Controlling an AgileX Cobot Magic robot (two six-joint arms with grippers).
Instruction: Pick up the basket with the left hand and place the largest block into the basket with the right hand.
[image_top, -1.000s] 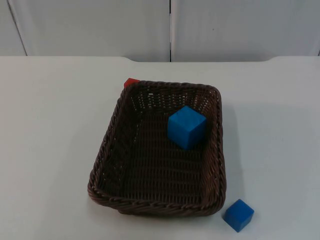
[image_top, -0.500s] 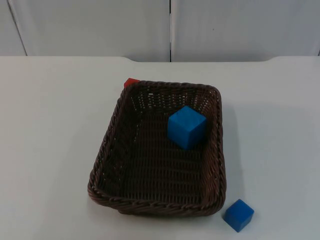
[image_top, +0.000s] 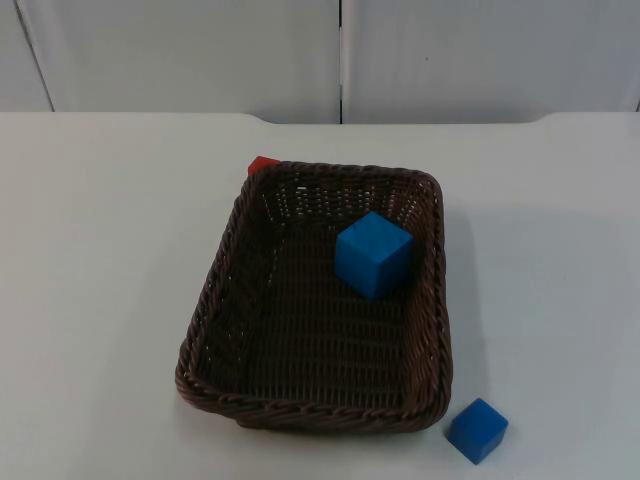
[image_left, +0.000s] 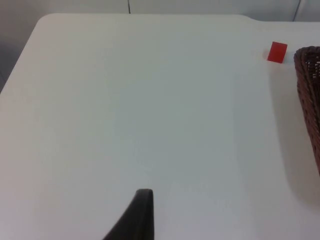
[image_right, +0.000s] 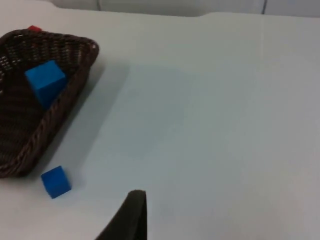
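A dark brown wicker basket (image_top: 300, 408) rests on the white table near its middle. Inside it, toward the far right corner, stands the large blue block (image_top: 372, 255), which the right wrist view also catches (image_right: 46, 82) behind the basket rim (image_right: 62, 102). My left gripper (image_left: 142, 217) hangs over bare table well to the left of the basket wall (image_left: 310, 90). My right gripper (image_right: 132, 215) hangs over bare table to the right of the basket. Neither gripper touches anything.
A small blue block (image_top: 477, 430) lies on the table just off the basket's near right corner, also seen as the small blue block (image_right: 55, 181). A small red block (image_top: 262, 164) sits behind the basket's far left corner (image_left: 277, 52).
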